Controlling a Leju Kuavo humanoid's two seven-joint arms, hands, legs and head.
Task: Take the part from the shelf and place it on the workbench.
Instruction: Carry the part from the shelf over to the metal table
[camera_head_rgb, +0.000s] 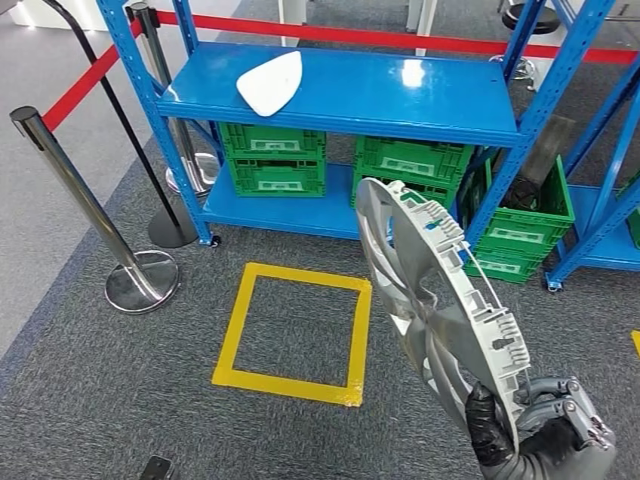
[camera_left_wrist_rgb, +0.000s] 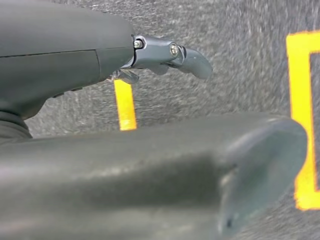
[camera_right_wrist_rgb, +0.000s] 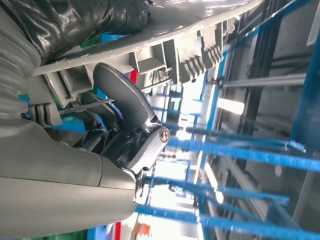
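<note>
the right hand (camera_head_rgb: 540, 425) grips the silver wheel cover (camera_head_rgb: 434, 290) by its lower rim, thumb on one face and fingers (camera_right_wrist_rgb: 124, 100) on the ribbed back. the cover stands on edge, rising up and away from the fingers toward the blue shelf (camera_head_rgb: 340, 90). the left hand (camera_left_wrist_rgb: 166, 55) hangs over the carpet, fingers apart, holding nothing. the workbench is out of sight.

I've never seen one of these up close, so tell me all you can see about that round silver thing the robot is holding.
The wheel cover is a round silver-grey disc, plastic by its look, with curved spokes and a ring of ribbed clips on its back rim. It stands tilted on edge above the grey carpet, before the blue shelf. The right hand grips its lower rim; nothing else touches it.
</note>
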